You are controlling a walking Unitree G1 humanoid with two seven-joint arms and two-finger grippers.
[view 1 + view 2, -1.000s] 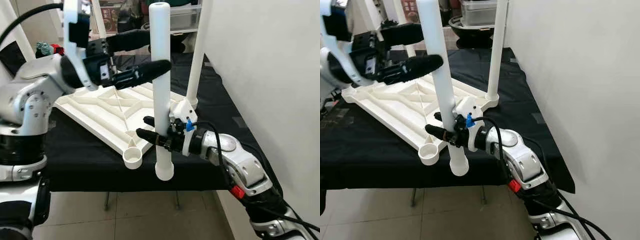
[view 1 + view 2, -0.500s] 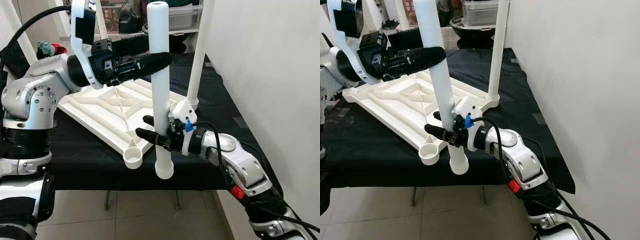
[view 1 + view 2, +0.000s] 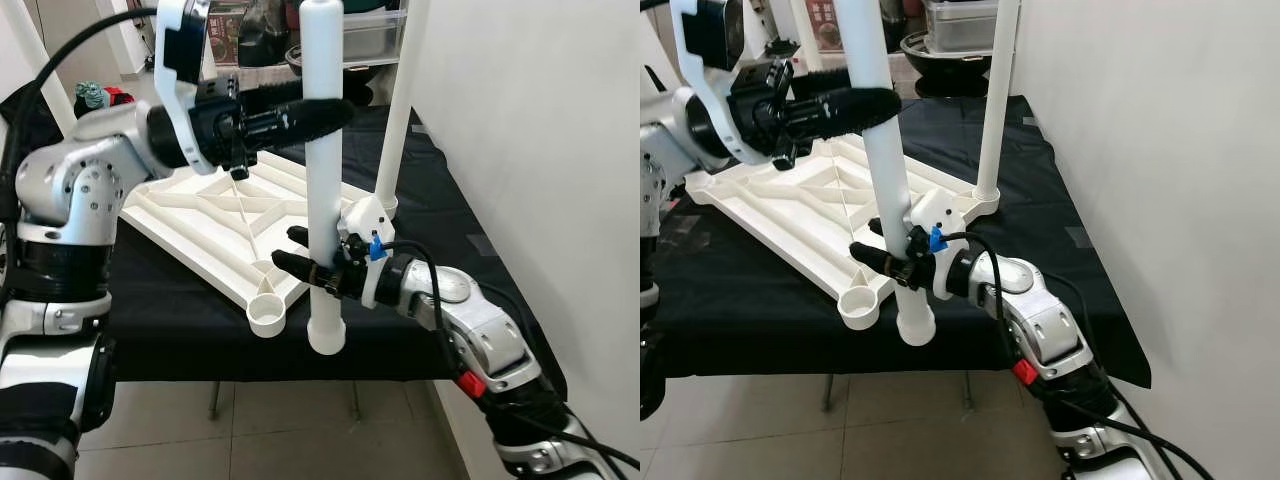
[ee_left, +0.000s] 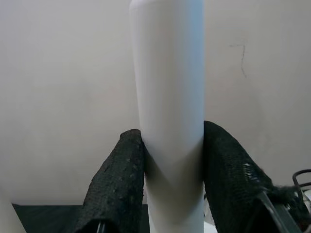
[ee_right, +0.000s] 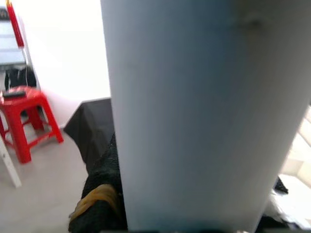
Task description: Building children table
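Observation:
A white table leg point(image 3: 322, 170) stands upright just off the front edge of the table, with my two grippers on it. My right gripper point(image 3: 308, 267) is shut on its lower part, close to its open bottom end. My left gripper point(image 3: 318, 106) is shut on the upper part; in the left wrist view its black fingers point(image 4: 119, 184) press both sides of the leg point(image 4: 170, 97). The upturned white tabletop point(image 3: 205, 220) lies on the black cloth, its empty corner socket point(image 3: 266, 318) just left of the held leg. Another leg point(image 3: 398, 100) stands in the far corner.
A black cloth covers the work table point(image 3: 170, 310), which ends just under the held leg. A white wall point(image 3: 540, 150) runs close along the right. Boxes and clutter point(image 3: 365, 35) stand behind the table. A red stool point(image 5: 24, 111) stands on the tiled floor.
My left gripper has swung in from the left and closed round the upper part of the leg. The right gripper has kept its hold, and the leg sits slightly higher.

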